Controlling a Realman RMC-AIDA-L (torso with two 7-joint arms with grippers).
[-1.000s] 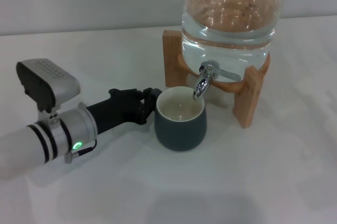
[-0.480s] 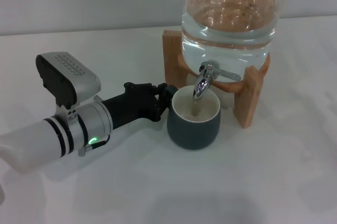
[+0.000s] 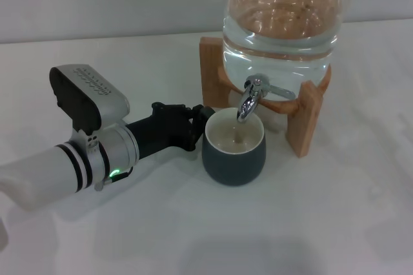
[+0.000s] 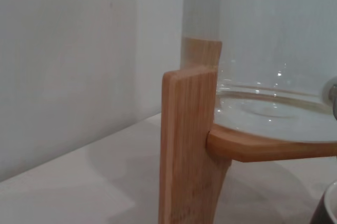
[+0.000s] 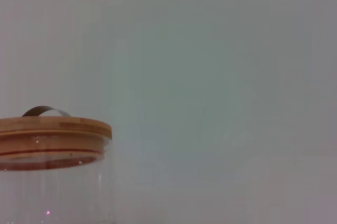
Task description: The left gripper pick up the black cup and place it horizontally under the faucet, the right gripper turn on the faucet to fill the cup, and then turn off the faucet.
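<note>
One cup point(image 3: 233, 152) stands upright on the white table point(image 3: 310, 223), toward the far edge and a little right of centre, its cream inside open to the chrome faucet point(image 3: 250, 97) whose spout hangs just over the far part of its rim. Some liquid seems to lie in its bottom. The faucet juts from a clear jar point(image 3: 282, 20) holding water, which sits in a wooden stand point(image 3: 303, 117) just behind and to the right of the cup (one stand leg rises right beside the cup's right side).

From the table's left edge the left gripper point(image 3: 199, 123) reaches across low and nearly level, its white-and-silver arm showing a green light. Its black fingers point(image 3: 187, 117) meet the cup's left side at the rim, where the handle would be; whether they are pinching it or merely touching, I cannot tell.

In the left wrist view, the stand and jar fill the scene, with a sliver of the cup's rim at one corner.

The right wrist view shows only the jar's wooden lid point(image 5: 52, 134) against a grey wall.
</note>
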